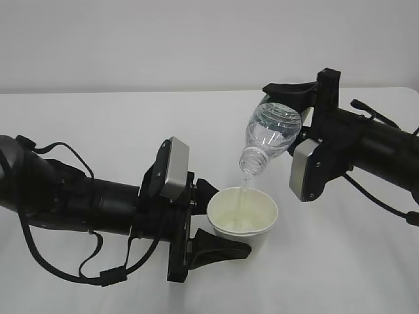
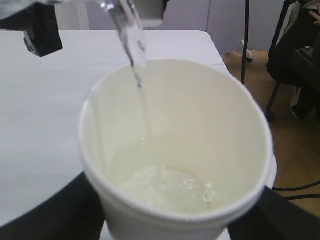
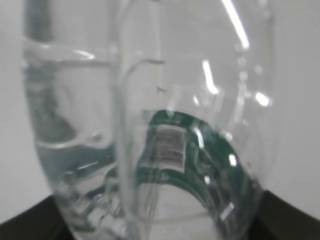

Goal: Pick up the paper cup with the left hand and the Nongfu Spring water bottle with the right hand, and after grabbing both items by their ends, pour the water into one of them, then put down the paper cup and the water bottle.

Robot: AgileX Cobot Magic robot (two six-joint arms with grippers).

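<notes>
In the exterior view we see the left hand [image 1: 216, 219] gripping the paper cup [image 1: 243, 219] just above the worktop [image 1: 98, 118]. The right hand [image 1: 298, 111] grips the Nongfu Spring water bottle [image 1: 270, 135], tilted neck-down over the cup.

From the left wrist, water [image 2: 137, 65] streams into the cup.

From the right wrist, the bottle's clear wall fills our view.
</notes>
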